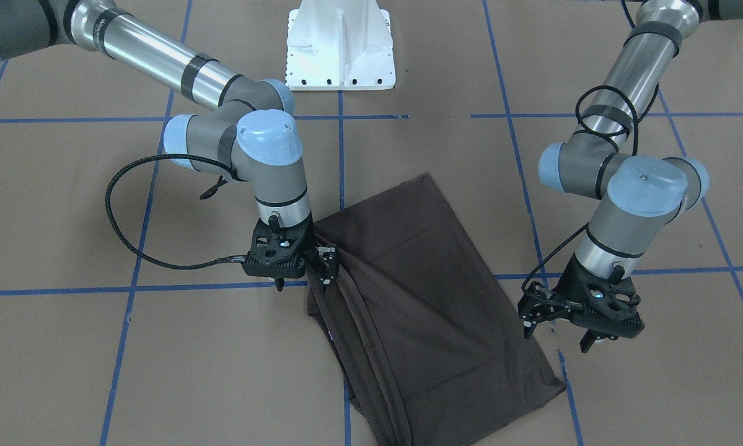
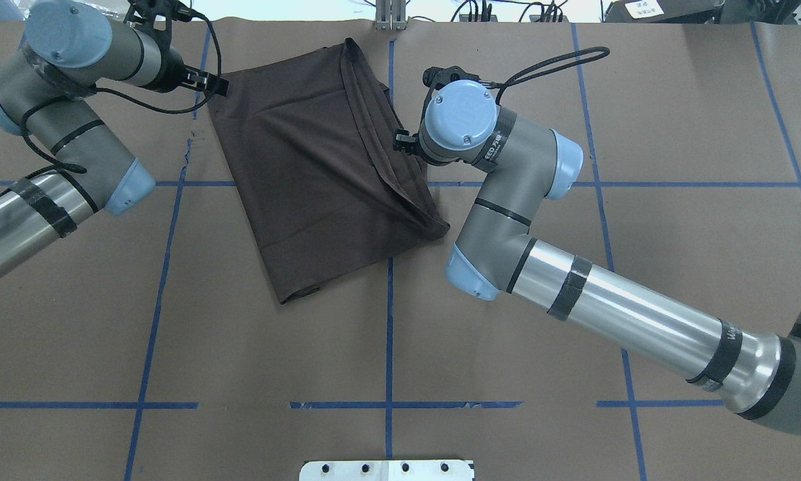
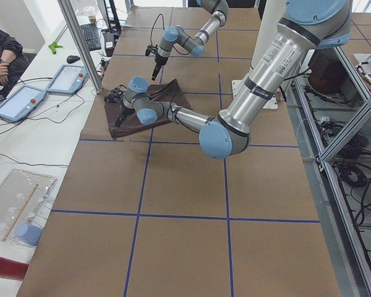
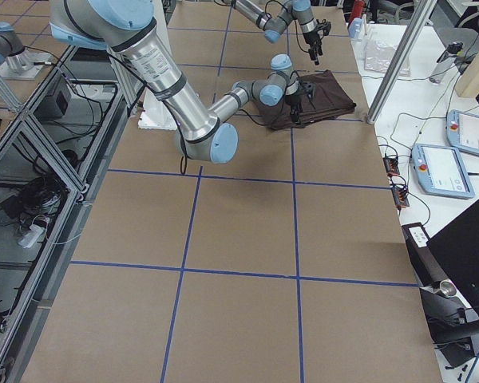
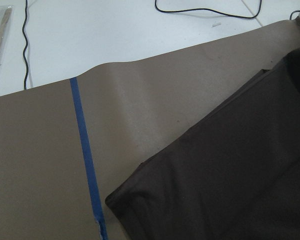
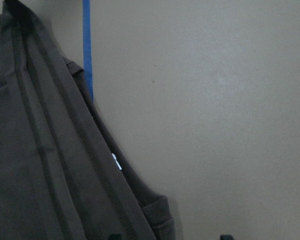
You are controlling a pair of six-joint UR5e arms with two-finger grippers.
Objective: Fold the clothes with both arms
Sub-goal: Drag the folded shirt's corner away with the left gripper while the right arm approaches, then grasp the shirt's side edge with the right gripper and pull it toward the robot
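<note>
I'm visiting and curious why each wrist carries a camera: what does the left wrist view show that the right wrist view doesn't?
Only the left wrist view: a smooth corner of the T-shirt, the far edge of the brown table cover, and beyond it a white surface with a black cable. Only the right wrist view: the shirt's stacked stitched edges and a small white mark on the cloth. Both: the dark shirt lying on the brown cover beside a blue tape line.
</note>
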